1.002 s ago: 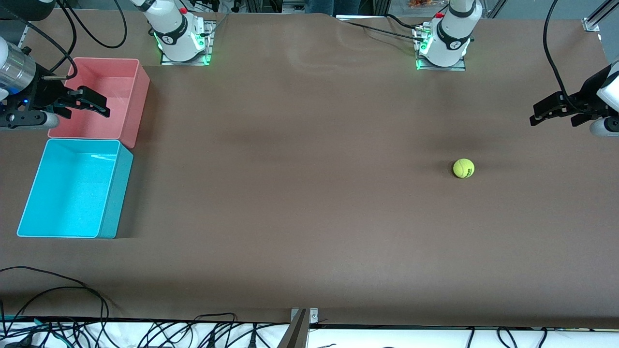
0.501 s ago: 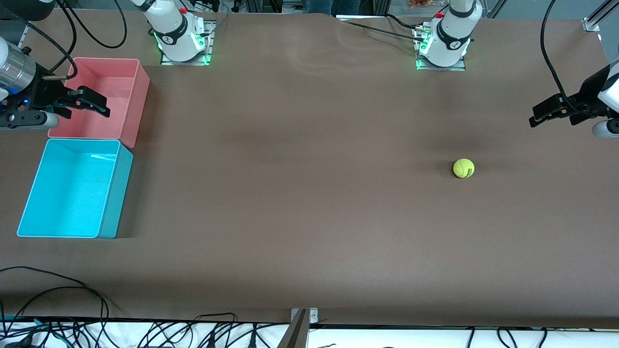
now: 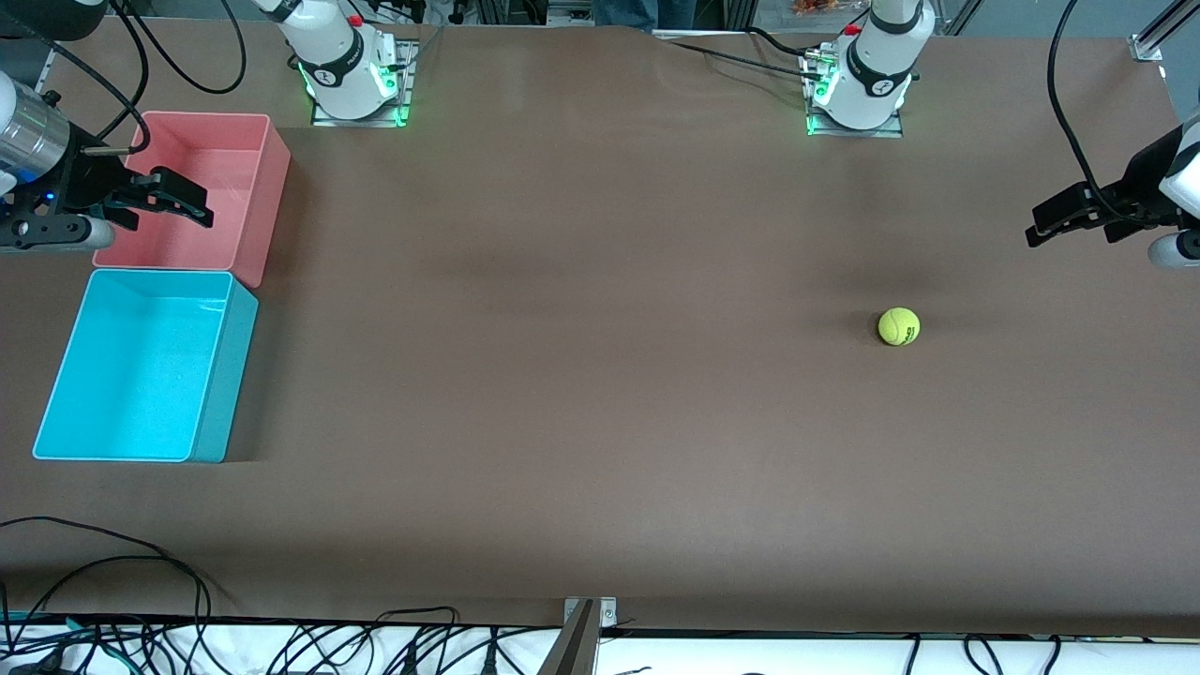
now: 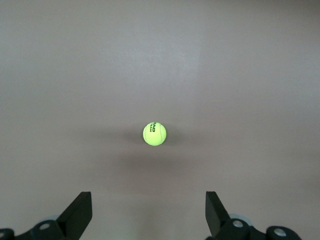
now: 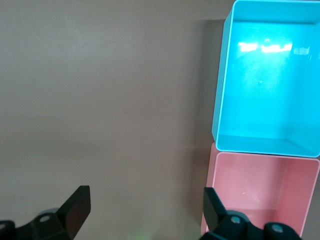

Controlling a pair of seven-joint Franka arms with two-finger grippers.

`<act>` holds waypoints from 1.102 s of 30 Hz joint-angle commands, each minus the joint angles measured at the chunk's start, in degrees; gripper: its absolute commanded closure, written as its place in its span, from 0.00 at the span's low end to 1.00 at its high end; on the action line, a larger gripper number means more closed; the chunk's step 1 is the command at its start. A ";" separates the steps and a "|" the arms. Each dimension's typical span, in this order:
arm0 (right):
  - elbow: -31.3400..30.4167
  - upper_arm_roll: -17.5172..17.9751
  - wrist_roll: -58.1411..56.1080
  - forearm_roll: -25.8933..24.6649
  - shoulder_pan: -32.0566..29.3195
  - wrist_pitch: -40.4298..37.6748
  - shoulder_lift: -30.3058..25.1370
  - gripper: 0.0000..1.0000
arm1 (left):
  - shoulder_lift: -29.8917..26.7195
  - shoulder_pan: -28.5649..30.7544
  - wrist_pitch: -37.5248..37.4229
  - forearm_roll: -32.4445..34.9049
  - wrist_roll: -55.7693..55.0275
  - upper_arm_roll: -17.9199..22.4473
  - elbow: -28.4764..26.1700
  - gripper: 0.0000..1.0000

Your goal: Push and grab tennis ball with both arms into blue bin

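The tennis ball [image 3: 899, 326] is small and yellow-green and lies on the brown table toward the left arm's end; it also shows in the left wrist view [image 4: 154, 134]. My left gripper [image 3: 1042, 223] hangs open and empty in the air, apart from the ball, with the ball centred ahead of its fingers [image 4: 148, 200]. The blue bin [image 3: 223, 375] stands empty at the right arm's end and shows in the right wrist view [image 5: 223, 75]. My right gripper [image 3: 192, 202] is open and empty over the pink bin's edge [image 5: 147, 197].
A pink bin [image 3: 272, 178] of similar size touches the blue bin, farther from the front camera; it also shows in the right wrist view [image 5: 212, 200]. Cables [image 3: 141, 581] lie along the table's near edge. Bare brown table lies between the ball and the bins.
My left gripper has shifted very slightly. The ball, the bins and the right arm have not moved.
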 commanded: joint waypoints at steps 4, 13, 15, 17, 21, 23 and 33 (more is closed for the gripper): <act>-0.44 0.14 -0.08 1.03 -0.33 -0.19 -0.56 0.00 | 0.72 0.35 -1.29 -0.55 -0.54 -0.19 1.63 0.00; -0.44 0.14 -0.08 1.03 -0.33 -0.19 -0.56 0.00 | 0.63 -0.53 -1.29 3.75 -0.54 -0.54 1.54 0.00; -0.44 0.14 -0.08 1.03 -0.33 -0.28 -0.56 0.00 | 0.63 -0.53 -1.29 4.02 -0.54 -0.54 1.54 0.00; -0.44 0.14 -0.08 1.03 -0.33 -0.28 -0.56 0.00 | 0.63 -0.53 -1.29 4.02 -0.54 -0.54 1.54 0.00; -0.44 0.14 -0.08 1.03 -0.33 -0.28 -0.56 0.00 | 0.63 -0.53 -1.29 4.11 -0.54 -0.54 1.54 0.00; -0.44 0.14 -0.17 1.03 -0.33 -0.36 -0.56 0.00 | 0.63 -0.53 -1.29 4.11 -0.54 -0.54 1.54 0.00; -0.44 0.22 0.01 1.03 -0.24 -0.28 -0.56 0.00 | 0.63 -0.53 -1.38 4.11 -0.53 -0.54 1.63 0.00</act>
